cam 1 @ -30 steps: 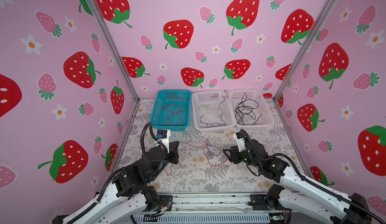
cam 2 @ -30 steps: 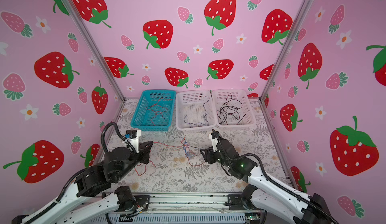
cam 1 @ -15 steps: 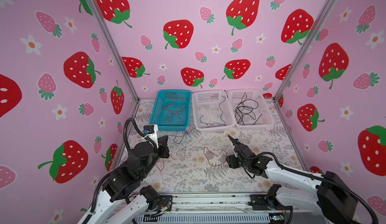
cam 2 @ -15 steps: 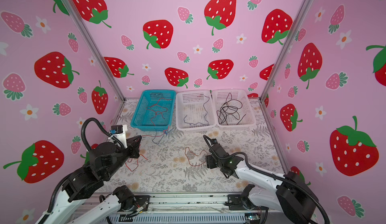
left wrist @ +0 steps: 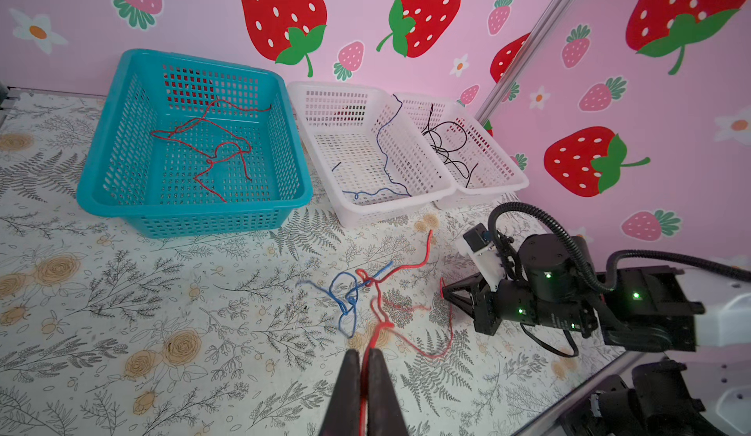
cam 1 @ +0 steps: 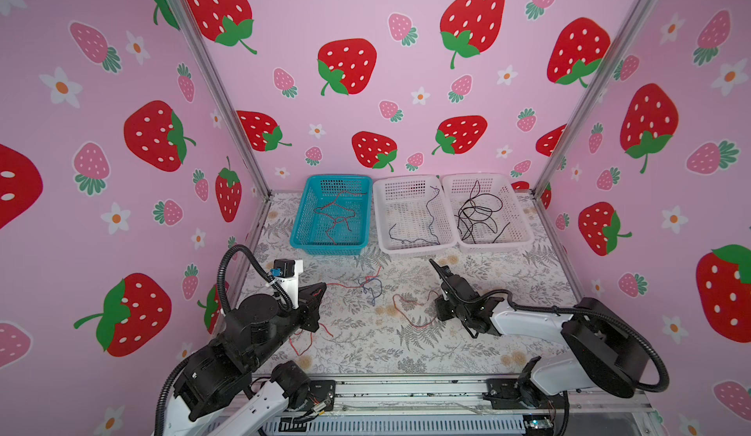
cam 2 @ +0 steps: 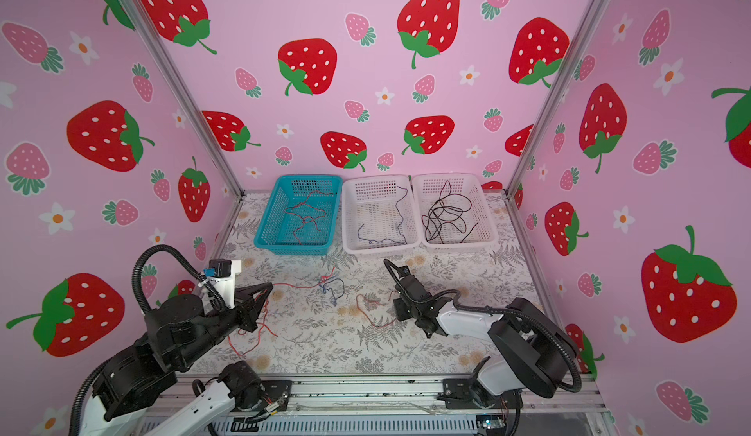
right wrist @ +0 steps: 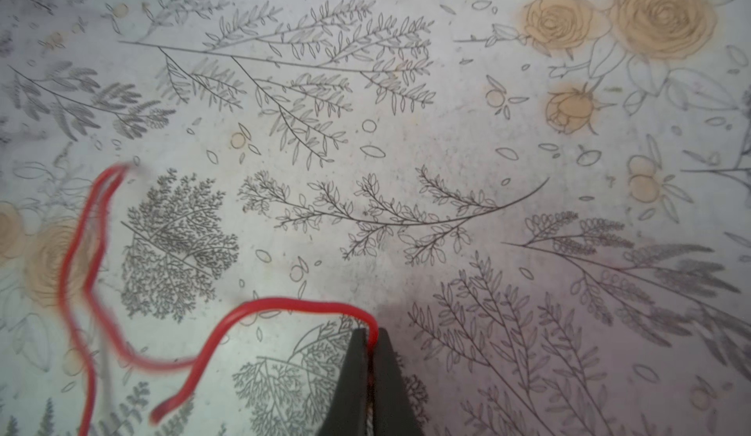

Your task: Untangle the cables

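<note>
Over the left part of the desk, my left gripper is clenched on a red cable leading to a red-and-blue tangle. To its right, my right gripper pinches a red strand that curls across the desk.

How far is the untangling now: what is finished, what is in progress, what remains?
Done: red cables in the blue basket, a blue cable in the middle basket, black cables in the right basket. In hand: left gripper shut on the red strand running into the knot; right gripper shut on a red end. Remaining: freeing that red-and-blue knot on the table.
</note>
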Motion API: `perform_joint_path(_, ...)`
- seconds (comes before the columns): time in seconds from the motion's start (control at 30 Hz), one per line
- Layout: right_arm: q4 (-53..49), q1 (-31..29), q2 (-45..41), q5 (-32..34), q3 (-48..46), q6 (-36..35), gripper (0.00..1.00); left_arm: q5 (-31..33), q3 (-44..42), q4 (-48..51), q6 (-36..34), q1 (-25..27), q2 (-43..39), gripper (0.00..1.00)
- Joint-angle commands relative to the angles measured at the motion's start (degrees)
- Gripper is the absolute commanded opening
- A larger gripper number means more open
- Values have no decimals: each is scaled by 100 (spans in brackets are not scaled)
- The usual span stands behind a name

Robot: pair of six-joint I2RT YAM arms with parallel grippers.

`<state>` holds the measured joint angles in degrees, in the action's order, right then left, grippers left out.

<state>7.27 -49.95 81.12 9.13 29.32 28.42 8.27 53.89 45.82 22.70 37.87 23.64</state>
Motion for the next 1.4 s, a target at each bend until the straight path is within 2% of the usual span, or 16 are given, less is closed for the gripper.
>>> perform_joint_path(0.0, -5, -24, -652, 40, 205, -17, 0, -124, -17, 291, -64, -32, -126, 0)
perform_joint_path(0.13, -429, -42, -1265, 72, 916, -81, 0, -6, -134, 419, -62, -25, -213, 0)
perform_joint_path(0.3, -1225, 24, -334, 357, 3036, -496, 0, -148, -410, 297, -19, -26, -350, 0)
perform_joint_path(0.43, -1615, 111, 1190, -56, 5028, -761, 0, -241, -464, 255, -23, -26, -321, 0)
perform_joint_path(0.63, -2745, 109, 4039, -457, 8669, -825, 0, -387, -471, 222, -45, -23, -280, 0)
perform_joint_path(0.73, -3891, 106, 5656, -712, 11253, -864, 0, -396, -466, 210, -33, -25, -280, 0)
perform_joint_path(0.8, -4223, 107, 6411, -740, 12407, -823, 4, -396, -457, 202, -12, -25, -289, 0)
perform_joint_path(0.83, -4138, 103, 6499, -766, 12442, -821, 10, -405, -450, 186, 2, -26, -288, 0)
perform_joint_path(0.9, -3720, 100, 6338, -890, 11846, -846, 20, -397, -474, 132, 48, -27, -281, 0)
perform_joint_path(0.97, -3465, 102, 6064, -1027, 11226, -902, 34, -381, -488, 57, 93, -30, -230, 0)
perform_joint_path(1.07, -3472, 98, 5640, -1097, 10753, -1098, 47, -335, -435, -69, 90, -24, -36, 0)
perform_joint_path(1.13, -3624, 98, 5248, -1008, 10513, -1195, 51, -288, -334, -181, 54, -29, 156, 0)
perform_joint_path(1.2, -3423, 99, 4569, -957, 9845, -1259, 57, -246, -165, -288, -76, -26, 431, 0)
perform_joint_path(1.3, -2292, 90, 3066, -987, 7996, -1160, 62, -142, 216, -323, -225, -34, 993, 0)
perform_joint_path(1.37, -1599, 91, 2068, -1303, 6720, -1101, 65, -195, 426, -405, -307, -55, 1330, 0)
